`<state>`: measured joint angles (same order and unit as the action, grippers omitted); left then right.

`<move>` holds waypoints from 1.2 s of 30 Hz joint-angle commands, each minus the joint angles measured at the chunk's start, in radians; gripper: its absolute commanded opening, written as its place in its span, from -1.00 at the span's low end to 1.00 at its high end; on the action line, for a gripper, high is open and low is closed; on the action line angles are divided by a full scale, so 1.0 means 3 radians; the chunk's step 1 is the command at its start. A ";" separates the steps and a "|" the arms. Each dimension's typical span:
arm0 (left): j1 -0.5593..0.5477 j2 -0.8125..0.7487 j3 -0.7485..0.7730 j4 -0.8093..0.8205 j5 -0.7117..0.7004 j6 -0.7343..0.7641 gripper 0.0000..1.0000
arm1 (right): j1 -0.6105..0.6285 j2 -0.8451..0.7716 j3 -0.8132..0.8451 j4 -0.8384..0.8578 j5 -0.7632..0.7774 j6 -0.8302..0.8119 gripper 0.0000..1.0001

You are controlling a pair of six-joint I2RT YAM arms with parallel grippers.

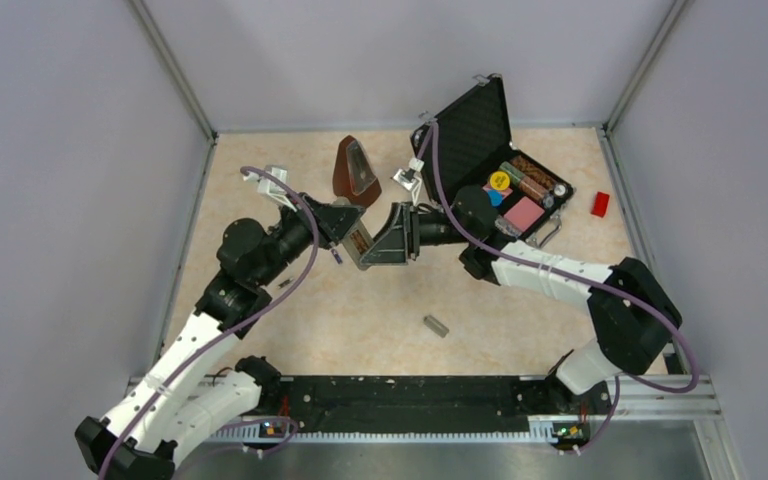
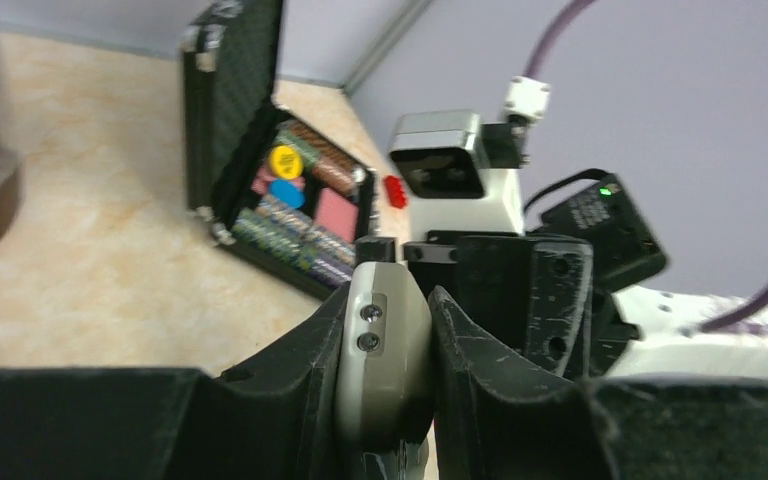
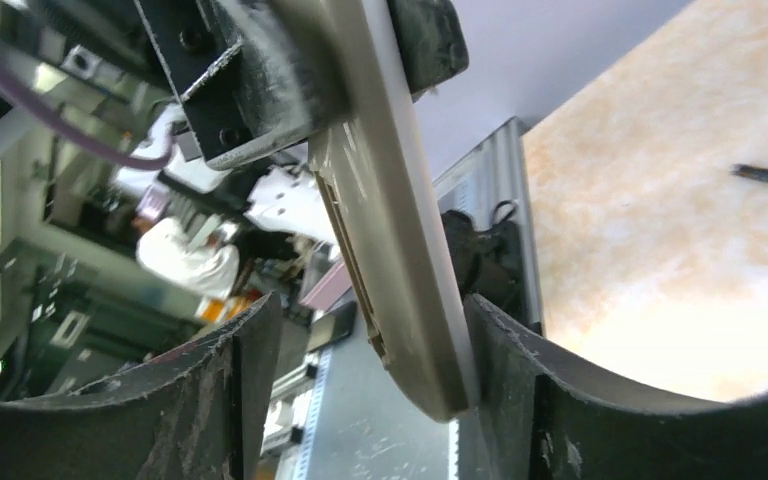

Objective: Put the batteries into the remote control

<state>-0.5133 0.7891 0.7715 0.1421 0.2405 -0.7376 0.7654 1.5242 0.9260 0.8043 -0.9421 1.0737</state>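
My left gripper (image 1: 345, 238) is shut on one end of the remote control (image 1: 360, 245) and holds it above the table's middle. In the left wrist view the black fingers (image 2: 300, 350) clamp the remote's white and grey end (image 2: 385, 350). My right gripper (image 1: 378, 243) faces it, jaws open. The remote's other end (image 3: 405, 260) hangs between them, against the right-hand finger (image 3: 520, 360). Its open slot faces the gap. One small dark battery (image 1: 285, 283) lies on the table by the left arm, also in the right wrist view (image 3: 765, 175). The other battery lies near it.
A small flat grey cover piece (image 1: 436, 325) lies on the table in front of the arms. An open black case (image 1: 480, 130) with coloured items stands at the back right. A red block (image 1: 600, 204) lies beside it. A brown wedge-shaped object (image 1: 355, 170) stands at the back.
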 commanded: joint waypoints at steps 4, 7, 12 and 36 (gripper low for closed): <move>0.0023 -0.0294 0.0415 -0.1429 -0.1797 0.0466 -1.00 | 0.0004 -0.0393 0.0288 -0.1523 0.1092 -0.1231 0.42; 0.0021 -0.0514 0.0458 -0.1918 -0.2545 0.0485 -1.00 | 0.0018 -0.0358 0.0295 -0.1882 0.1753 -0.1466 0.38; 0.0019 -0.0785 0.0546 -0.2458 -0.3296 0.0397 -1.00 | 0.0268 0.0063 0.0536 -0.2237 0.2654 -0.1942 0.09; 0.0020 -0.1279 0.0598 -0.2994 -0.3694 0.0357 -1.00 | 0.0814 0.2763 0.2948 -0.3403 0.3830 -0.2731 -0.16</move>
<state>-0.5106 0.4187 0.9321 -0.7704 -0.8677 -0.6262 0.9894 2.2925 1.7195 -0.1467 0.1581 0.3061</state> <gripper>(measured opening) 0.336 0.450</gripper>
